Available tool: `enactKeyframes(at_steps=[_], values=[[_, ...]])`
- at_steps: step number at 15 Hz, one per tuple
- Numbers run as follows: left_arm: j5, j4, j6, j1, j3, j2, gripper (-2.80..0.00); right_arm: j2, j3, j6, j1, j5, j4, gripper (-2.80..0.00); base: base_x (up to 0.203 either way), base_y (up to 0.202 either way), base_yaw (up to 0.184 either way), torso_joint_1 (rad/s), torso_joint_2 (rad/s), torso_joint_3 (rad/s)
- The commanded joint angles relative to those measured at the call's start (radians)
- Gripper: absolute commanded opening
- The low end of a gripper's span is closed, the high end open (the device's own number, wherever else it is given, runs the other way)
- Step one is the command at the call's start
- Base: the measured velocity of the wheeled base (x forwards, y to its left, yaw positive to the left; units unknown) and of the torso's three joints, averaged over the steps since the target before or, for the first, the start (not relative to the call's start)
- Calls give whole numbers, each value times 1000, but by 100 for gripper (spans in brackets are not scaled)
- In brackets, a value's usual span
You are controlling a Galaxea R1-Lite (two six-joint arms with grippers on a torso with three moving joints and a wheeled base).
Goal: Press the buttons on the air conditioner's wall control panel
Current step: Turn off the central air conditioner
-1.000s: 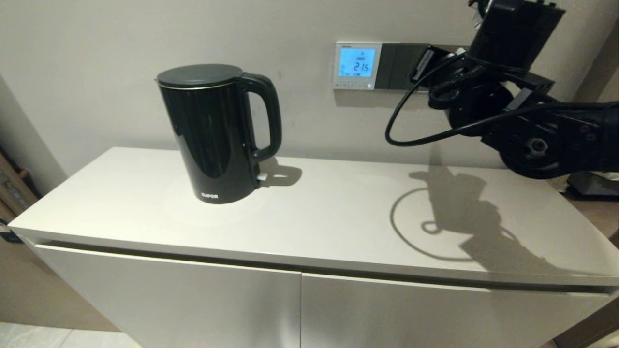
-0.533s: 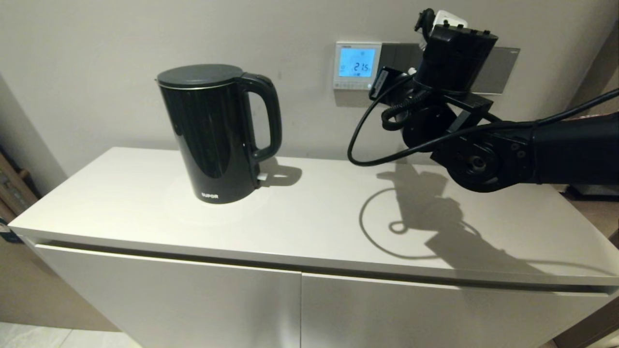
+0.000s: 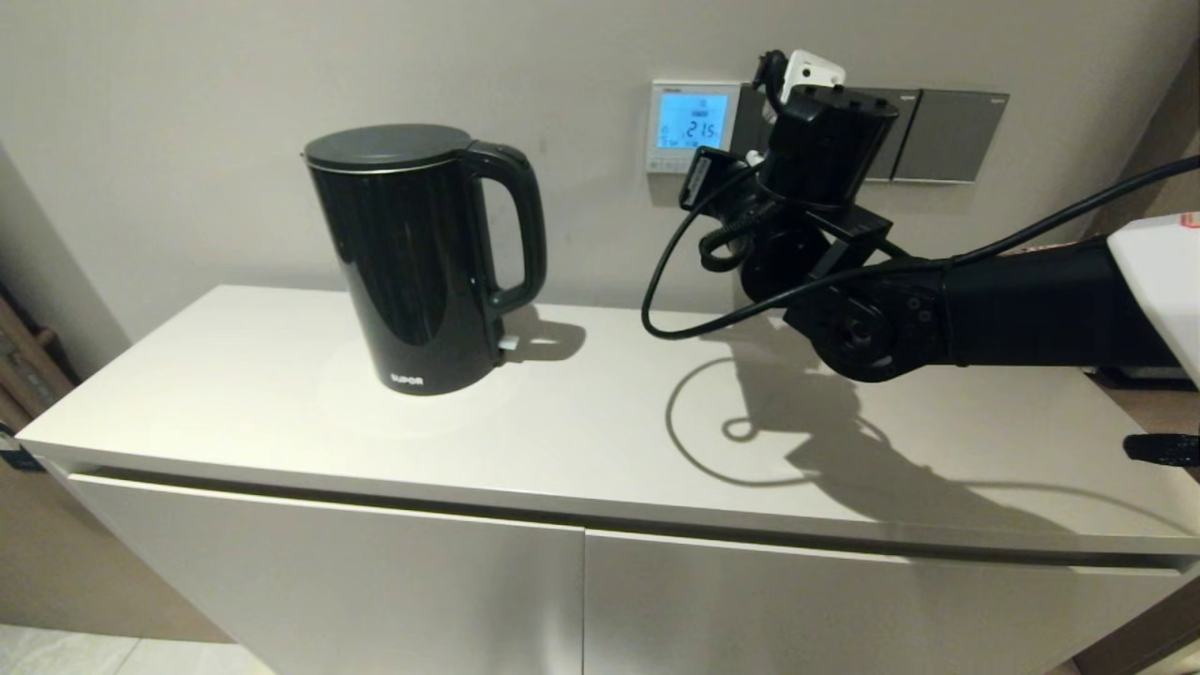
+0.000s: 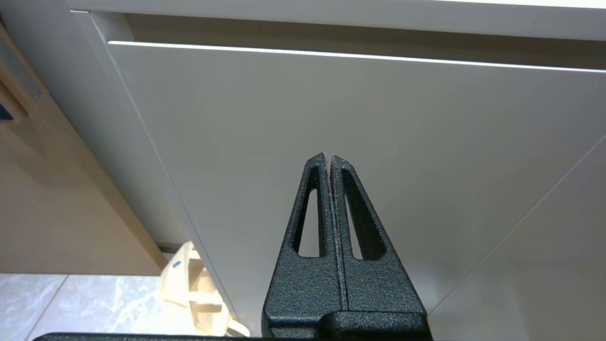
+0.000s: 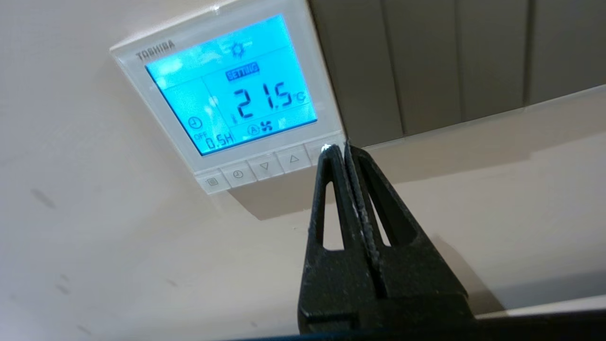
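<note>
In the head view, a white cabinet top [image 3: 281, 375] is running along a pale beige wall [image 3: 281, 75], with two flat door fronts below it. A black electric kettle [image 3: 417, 258] is standing upright on the left part of the top, its handle turned to the right. The air conditioner's wall control panel [image 3: 692, 125] is sitting on the wall above the cabinet's right half, its screen glowing blue, and dark grey switch plates [image 3: 947, 134] are lining up just beside it on the right. The right arm is reaching in from the right over the cabinet, throwing a large shadow and a cable loop's shadow onto the top. Since a second ago the arm has been swinging leftward along the wall, uncovering the right-hand switch plates and now covering the plate nearest the panel.

In the left wrist view, the left gripper [image 4: 330, 161] is hanging low in front of a cabinet door [image 4: 284, 118], its jaws pressed together, with pale floor tiles [image 4: 71, 303] beyond.

In the right wrist view, the right gripper [image 5: 337, 150] is pointing at the panel's lower corner, jaws together, its tip lying over the end key of the buttons [image 5: 265, 166], beside the up-arrow key; contact cannot be judged. The screen [image 5: 232, 85] is showing 21.5.
</note>
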Motion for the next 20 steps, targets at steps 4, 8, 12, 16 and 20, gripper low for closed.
enactKeyframes(at_steps=[4,8,12,16,20], values=[[0,0,0,0,0,0,-280,31,-20,0,-10,3,-4,-280,0,0,0,0,0,0],[0,0,0,0,0,0,-280,48,-41,0,-21,17,-4,-280,0,0,0,0,0,0],[0,0,0,0,0,0,-280,77,-69,0,-28,29,-4,-280,0,0,0,0,0,0],[-1,0,0,0,0,0,-280,81,-76,0,-29,29,-4,-280,0,0,0,0,0,0],[0,0,0,0,0,0,-280,116,-107,0,-35,29,-3,-280,0,0,0,0,0,0]])
